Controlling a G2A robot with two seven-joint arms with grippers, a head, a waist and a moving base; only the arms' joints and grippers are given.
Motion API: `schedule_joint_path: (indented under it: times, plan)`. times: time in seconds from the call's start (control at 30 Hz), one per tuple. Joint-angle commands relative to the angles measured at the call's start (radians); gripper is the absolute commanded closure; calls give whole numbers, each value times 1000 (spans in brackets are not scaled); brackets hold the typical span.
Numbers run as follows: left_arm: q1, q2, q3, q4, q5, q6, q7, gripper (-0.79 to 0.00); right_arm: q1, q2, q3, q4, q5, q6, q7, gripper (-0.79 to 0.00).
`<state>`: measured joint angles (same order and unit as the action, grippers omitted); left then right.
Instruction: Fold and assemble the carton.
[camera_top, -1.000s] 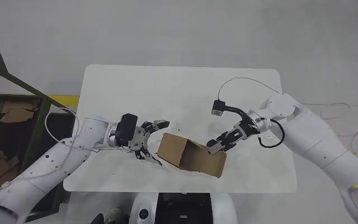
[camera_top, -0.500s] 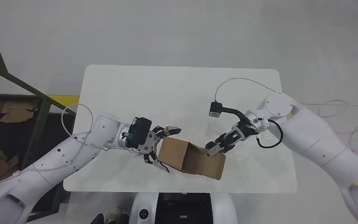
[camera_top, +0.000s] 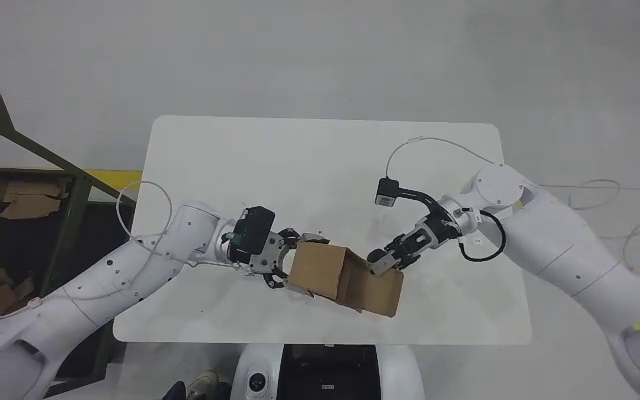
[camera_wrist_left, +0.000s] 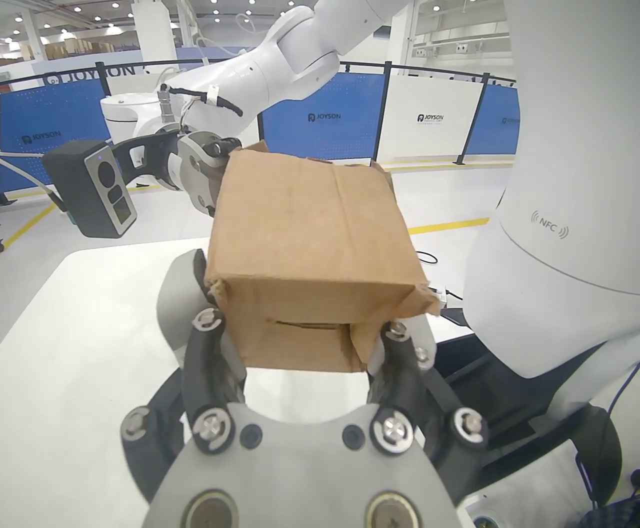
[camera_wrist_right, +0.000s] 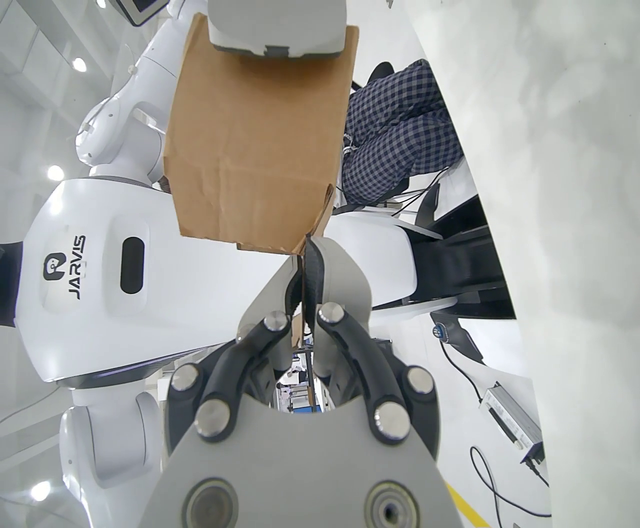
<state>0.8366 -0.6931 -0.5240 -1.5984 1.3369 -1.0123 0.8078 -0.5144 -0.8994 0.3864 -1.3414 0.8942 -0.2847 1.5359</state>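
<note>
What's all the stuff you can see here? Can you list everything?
box: one, brown, over the table's near edge, between the two claws
table: one, white, under the box
cardboard scraps: a few, brown, beside the table on the robot's left
yellow line: one, yellow, on the floor by the scraps
left claw: one, black and grey, open, either side of the box's end
right claw: one, black and grey, pinching the box's other end

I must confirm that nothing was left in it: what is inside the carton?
Nothing inside can be seen. The folded flaps cover the carton end that the open left end effector straddles; the right end effector pinches the other end, whose opening is hidden.
</note>
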Motion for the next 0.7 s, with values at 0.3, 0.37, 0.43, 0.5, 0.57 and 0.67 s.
schedule_joint_path:
  times: [0.3, 0.37, 0.43, 0.5, 0.57, 0.67]
  plan:
    - [5, 1, -11, 20, -32, 4, 4, -326, -14, -5, 26, 20, 9, 0, 0, -745]
    - [12, 2, -20, 24, -37, 11, 11, -314, -19, -5, 38, 25, 10, 0, 0, -785]
    - [23, 4, -29, 31, -38, 17, 17, -311, -25, -4, 55, 31, 14, 0, 0, -785]
    - [34, 8, -39, 40, -35, 24, 24, -308, -34, -1, 82, 44, 17, 0, 0, -785]
    - [48, 13, -53, 61, -25, 37, 37, -311, -47, 3, 116, 57, 18, -5, -5, -785]
    - [76, 21, -76, 87, -25, 68, 68, -314, -71, 12, 164, 69, -5, -28, -29, -785]
